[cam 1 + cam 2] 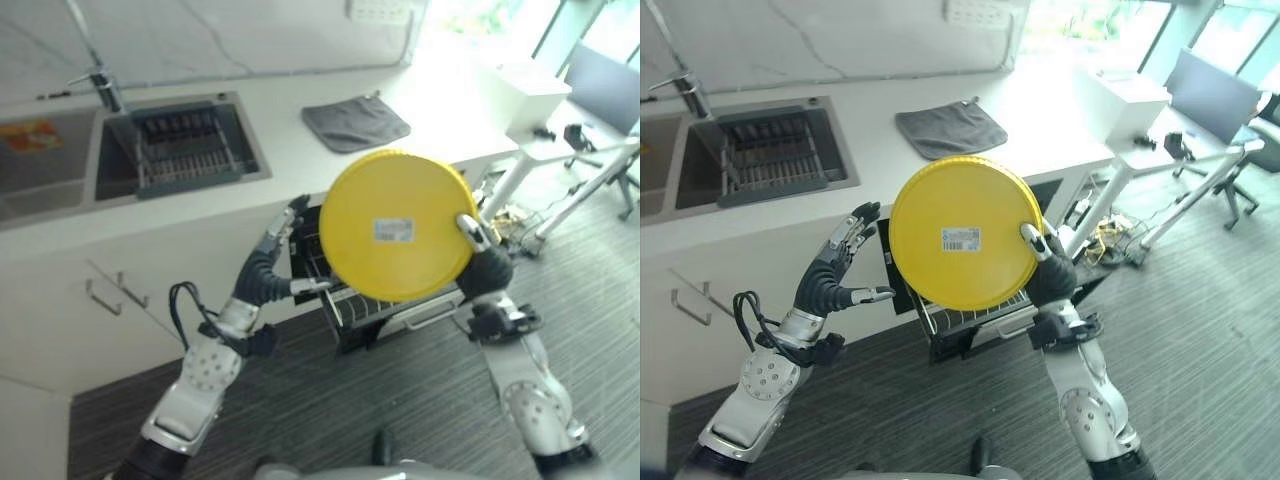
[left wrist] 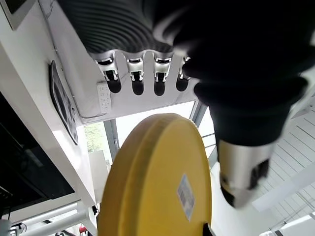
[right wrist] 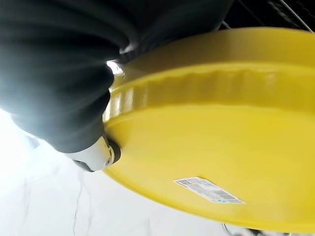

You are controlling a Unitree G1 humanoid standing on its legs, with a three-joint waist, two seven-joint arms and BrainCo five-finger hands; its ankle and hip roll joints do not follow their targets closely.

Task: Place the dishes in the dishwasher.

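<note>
Yellow plate (image 1: pixel 960 235) held upright blocks the open dishwasher rack (image 1: pixel 975 315); left robot hand (image 1: pixel 840 270) flanks it, apart.

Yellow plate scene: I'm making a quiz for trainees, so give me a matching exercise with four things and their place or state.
Things:
1. plate
2. left hand
3. grey cloth
4. drying rack

Place or state:
A. in the sink
B. open, holding nothing
C. flat on the counter
D. held up in the right hand

Pairs: 1-D, 2-B, 3-C, 4-A
</note>
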